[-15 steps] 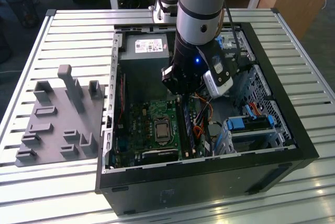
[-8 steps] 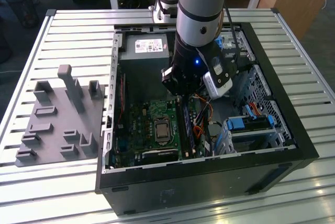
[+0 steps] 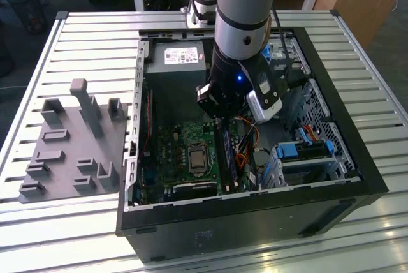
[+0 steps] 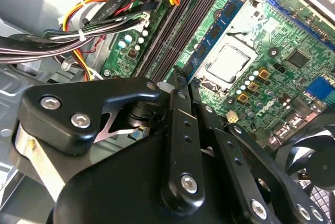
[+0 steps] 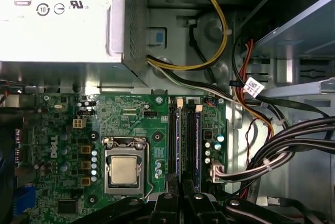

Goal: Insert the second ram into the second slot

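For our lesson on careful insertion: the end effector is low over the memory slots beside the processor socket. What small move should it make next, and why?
Probably a short, straight push down. The end effector sits at the end of the blue ram stick, which stands in line with a slot beside the processor socket; whether it is fully seated cannot be seen.

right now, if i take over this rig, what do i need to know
Gripper: low inside the computer case, at the end of the ram slots; grip state unclear.
Ram: a blue ram stick stands in the slot beside the cpu socket, its end by the gripper; another blue stick stands nearer the cables.
Done: sticks in slots.
Left: full seating cannot be confirmed.
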{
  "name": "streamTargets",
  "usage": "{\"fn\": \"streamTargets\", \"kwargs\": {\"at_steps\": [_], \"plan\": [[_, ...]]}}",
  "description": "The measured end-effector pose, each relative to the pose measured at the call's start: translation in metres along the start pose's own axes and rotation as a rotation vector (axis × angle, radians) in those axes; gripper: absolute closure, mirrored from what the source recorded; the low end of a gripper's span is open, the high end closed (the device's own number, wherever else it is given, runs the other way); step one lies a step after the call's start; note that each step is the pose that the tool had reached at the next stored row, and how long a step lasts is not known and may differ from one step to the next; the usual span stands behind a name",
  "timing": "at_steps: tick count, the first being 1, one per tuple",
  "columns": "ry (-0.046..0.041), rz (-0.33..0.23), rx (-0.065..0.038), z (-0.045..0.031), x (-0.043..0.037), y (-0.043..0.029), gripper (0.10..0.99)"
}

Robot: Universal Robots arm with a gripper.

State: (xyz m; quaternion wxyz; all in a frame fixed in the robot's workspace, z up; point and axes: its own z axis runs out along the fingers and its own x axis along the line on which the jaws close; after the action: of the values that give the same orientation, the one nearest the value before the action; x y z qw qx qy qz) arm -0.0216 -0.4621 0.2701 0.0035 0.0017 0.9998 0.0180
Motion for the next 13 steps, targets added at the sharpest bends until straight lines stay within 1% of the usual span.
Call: {"fn": "streamTargets", "kwargs": {"at_steps": [13], "plan": [[0.0016, 0.000, 0.000, 0.0061, 0.0001, -0.0002, 0.949]]}}
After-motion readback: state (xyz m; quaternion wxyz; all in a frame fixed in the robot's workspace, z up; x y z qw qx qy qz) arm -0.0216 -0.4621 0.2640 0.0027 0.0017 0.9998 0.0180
